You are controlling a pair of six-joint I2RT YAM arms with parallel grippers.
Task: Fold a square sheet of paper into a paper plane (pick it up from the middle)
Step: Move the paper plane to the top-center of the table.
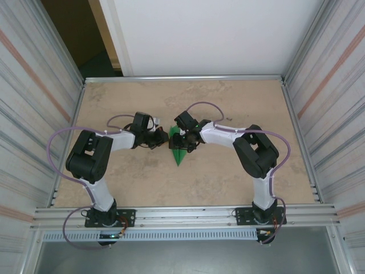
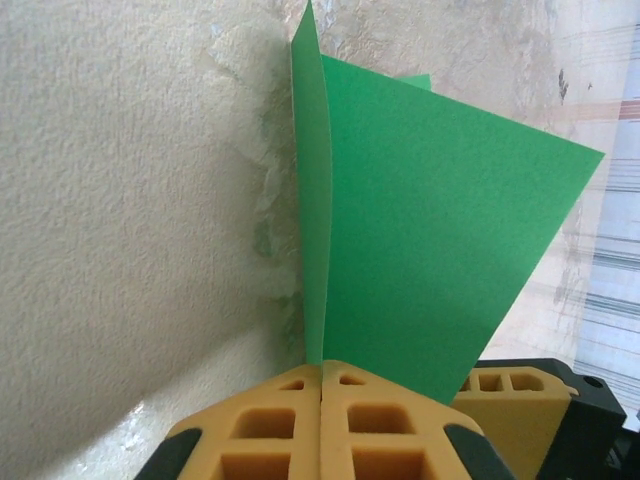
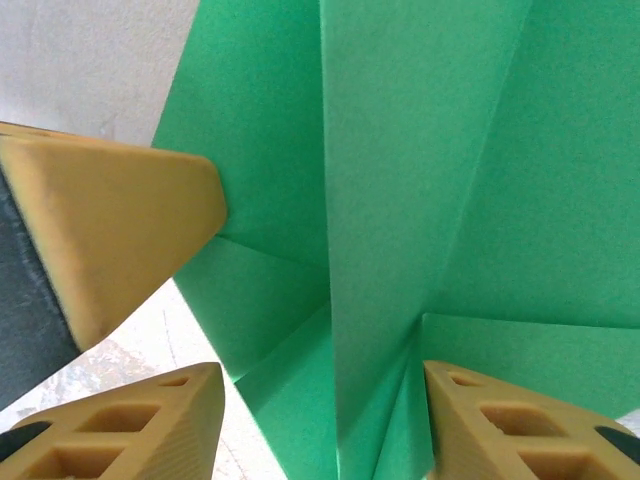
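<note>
The two black-and-white arms stand bolted at the near edge of a tan, mottled surface [image 1: 228, 182] and bend inward to meet at its middle. There the left gripper [image 2: 321, 368] has its yellow ribbed fingers [image 2: 270, 420] clenched flat together on one edge of a thin, bright green paper plane [image 2: 430, 230] — the paper stands up out of them, folded along a sharp crease. The right gripper [image 3: 322, 380] faces it from the other side, fingers [image 3: 500, 425] released and spread, with the creased green layers between them. One finger seems to touch the paper, though that is hard to judge. From above, the plane's pointed tip aims toward the bases. Beyond it the surface runs on to a white back wall [image 1: 199, 34].
</note>
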